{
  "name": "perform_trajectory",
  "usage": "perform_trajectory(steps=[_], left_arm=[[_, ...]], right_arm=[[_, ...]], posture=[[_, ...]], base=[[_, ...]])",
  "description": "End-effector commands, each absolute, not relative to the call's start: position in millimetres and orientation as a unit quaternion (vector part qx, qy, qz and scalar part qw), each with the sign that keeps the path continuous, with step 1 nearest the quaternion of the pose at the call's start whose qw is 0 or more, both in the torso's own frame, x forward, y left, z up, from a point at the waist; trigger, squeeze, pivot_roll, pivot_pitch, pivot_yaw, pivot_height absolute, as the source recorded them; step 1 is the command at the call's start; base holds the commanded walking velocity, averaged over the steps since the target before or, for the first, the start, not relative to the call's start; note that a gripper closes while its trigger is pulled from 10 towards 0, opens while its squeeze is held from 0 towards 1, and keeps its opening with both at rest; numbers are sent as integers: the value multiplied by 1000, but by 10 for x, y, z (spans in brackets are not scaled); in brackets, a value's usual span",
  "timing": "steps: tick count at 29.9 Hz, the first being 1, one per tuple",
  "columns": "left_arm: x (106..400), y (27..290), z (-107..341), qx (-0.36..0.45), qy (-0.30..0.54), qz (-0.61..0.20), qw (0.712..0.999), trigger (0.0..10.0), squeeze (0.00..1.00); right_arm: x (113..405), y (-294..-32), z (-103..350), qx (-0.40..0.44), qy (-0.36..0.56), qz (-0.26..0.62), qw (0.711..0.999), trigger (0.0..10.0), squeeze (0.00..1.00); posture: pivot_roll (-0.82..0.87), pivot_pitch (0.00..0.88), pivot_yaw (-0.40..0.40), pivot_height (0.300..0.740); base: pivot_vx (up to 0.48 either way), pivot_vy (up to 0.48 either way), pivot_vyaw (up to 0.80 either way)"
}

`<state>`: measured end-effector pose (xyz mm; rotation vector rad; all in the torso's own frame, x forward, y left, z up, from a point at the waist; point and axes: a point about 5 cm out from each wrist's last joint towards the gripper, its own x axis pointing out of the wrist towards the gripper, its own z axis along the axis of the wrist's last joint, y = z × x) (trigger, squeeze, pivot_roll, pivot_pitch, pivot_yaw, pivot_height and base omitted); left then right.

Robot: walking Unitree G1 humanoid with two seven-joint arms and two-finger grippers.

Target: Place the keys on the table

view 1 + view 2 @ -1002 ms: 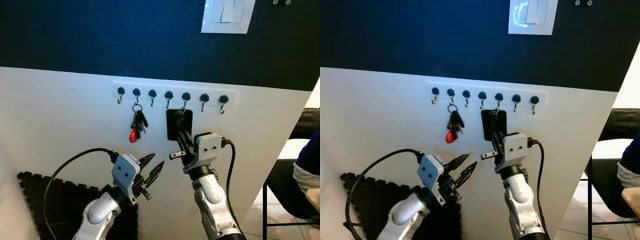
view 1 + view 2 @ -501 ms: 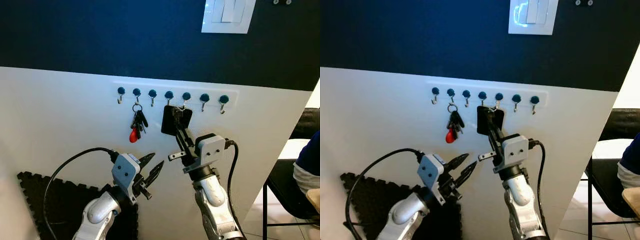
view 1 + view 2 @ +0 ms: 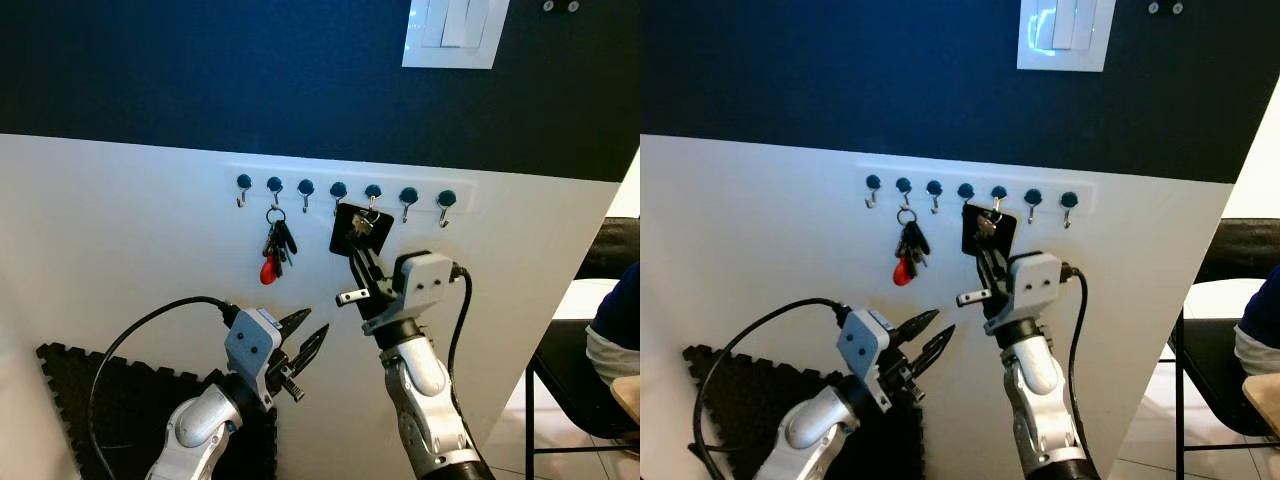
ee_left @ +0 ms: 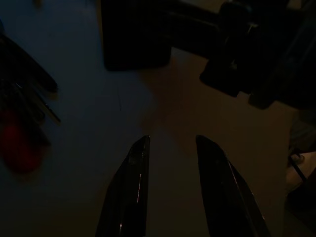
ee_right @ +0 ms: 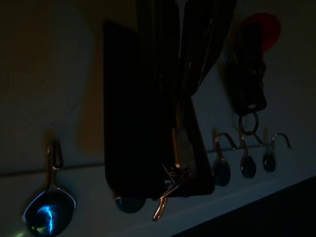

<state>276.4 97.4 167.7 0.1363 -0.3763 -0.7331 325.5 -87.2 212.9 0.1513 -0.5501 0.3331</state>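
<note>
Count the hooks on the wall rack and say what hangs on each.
7, in one row on the white rack. From the robot's left: first empty, second holds the key bunch with a red fob, third and fourth empty, fifth at the black key pouch gripped by the right gripper, sixth and seventh empty.

White light switch (image 3: 456,32) on dark wall; black foam mat (image 3: 95,395) low left; person's sleeve (image 3: 612,335) far right.

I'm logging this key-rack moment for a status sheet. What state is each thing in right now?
Black key pouch: lifted and tilted at the fifth hook, gripped by the right gripper.
Red-tagged key bunch: hanging from the second hook, untouched.
Hook rail: the other hooks bare.
Left gripper: open, apart from the wall, holding nothing.
Wall switch: position cannot be told.
</note>
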Motion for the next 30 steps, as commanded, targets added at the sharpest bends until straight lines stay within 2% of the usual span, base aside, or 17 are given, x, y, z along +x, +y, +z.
perform_trajectory(steps=[1,9,19,23,24,25,30], left_arm=[[2765,1001,1659,82,-178,-359,912,10000,0],[2751,1002,1651,82,-179,-358,913,10000,0],[2743,996,1649,83,-179,-360,912,10000,0],[2736,1002,1651,84,-179,-361,912,10000,0],[2735,1003,1645,85,-177,-362,911,10000,0],[2734,1002,1643,86,-177,-362,911,10000,0],[2732,1005,1641,87,-175,-364,911,10000,0]], right_arm=[[3296,-940,2089,85,-255,149,952,0,0],[3245,-909,2191,91,-280,169,940,0,0],[3139,-827,2081,95,-269,195,938,0,0],[3121,-834,2076,112,-268,189,938,0,0],[3133,-863,2074,139,-260,179,939,745,0],[3140,-875,2069,150,-256,176,939,902,0],[3162,-937,2075,180,-251,159,938,706,0]], posture=[[60,31,7,740],[57,27,3,740],[61,30,3,740],[60,34,7,740],[60,34,7,740],[60,34,7,740],[63,42,9,740]], base=[[0,0,0],[0,0,0],[0,0,0],[0,0,0],[0,0,0],[0,0,0],[0,0,0]])
